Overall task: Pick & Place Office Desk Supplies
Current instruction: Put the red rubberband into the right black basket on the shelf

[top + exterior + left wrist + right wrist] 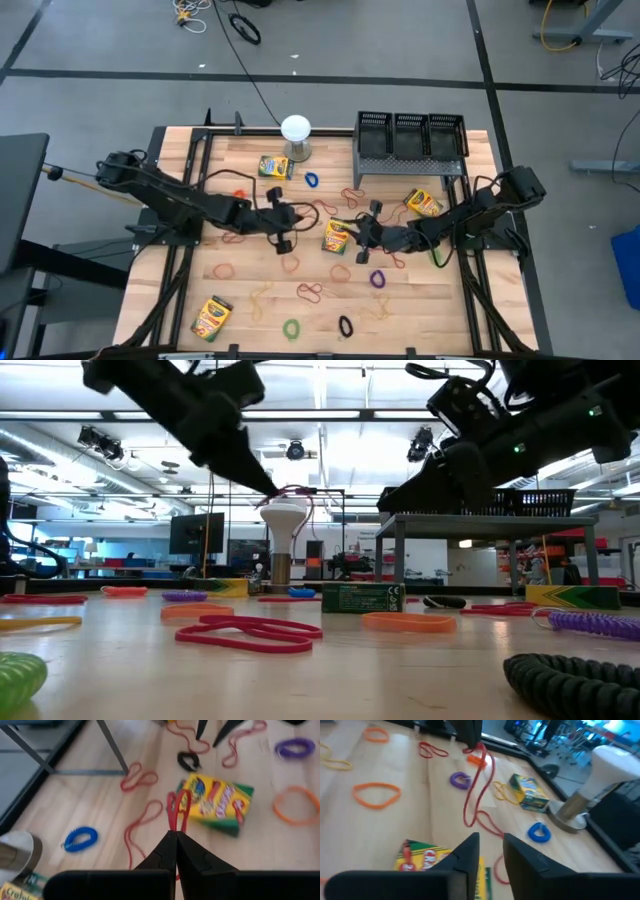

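- High view: left gripper [283, 217] is sitting mid-table, right gripper [366, 230] is reaching toward the crayon box [338, 237] at centre. Rubber bands are lying all over the wooden table [440, 295]; three black mesh bins [411, 135] are resting on the grey riser [362, 170] at the back, beside the white globe [295, 128].
- Low view: this one is showing the left gripper lifted off the table, a red rubber band [297, 493] dangling from its tip in front of the globe.
- Left wrist view: fingers [167, 852] are pinching shut on the red band, hanging over the crayon box.
- Right wrist view: right fingers [469, 851] are standing parted with a gap, holding nothing, crayon box just below them; left arm's band is hanging ahead.
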Action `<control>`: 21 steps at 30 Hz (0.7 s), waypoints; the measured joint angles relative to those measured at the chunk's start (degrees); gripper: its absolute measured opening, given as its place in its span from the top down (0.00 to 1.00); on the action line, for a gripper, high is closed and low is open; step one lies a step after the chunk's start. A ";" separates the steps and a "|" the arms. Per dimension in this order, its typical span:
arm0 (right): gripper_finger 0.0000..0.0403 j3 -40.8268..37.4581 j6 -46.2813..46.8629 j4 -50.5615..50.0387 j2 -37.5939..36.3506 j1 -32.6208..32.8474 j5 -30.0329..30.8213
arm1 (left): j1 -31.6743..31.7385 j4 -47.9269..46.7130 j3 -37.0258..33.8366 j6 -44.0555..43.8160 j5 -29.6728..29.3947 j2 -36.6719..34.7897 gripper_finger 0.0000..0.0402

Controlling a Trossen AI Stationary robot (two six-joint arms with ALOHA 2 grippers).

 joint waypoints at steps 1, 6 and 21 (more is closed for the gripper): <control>0.74 0.00 -0.62 0.33 0.00 -0.37 0.35 | 0.18 3.40 -0.99 0.51 -0.35 0.71 0.99; 0.68 0.00 -1.27 1.56 0.00 -2.82 1.18 | 0.99 18.61 -8.45 1.43 -0.56 3.23 0.98; 0.60 2.81 6.27 4.28 -0.02 -9.71 -23.34 | 6.51 51.00 -15.14 2.55 4.11 10.42 0.98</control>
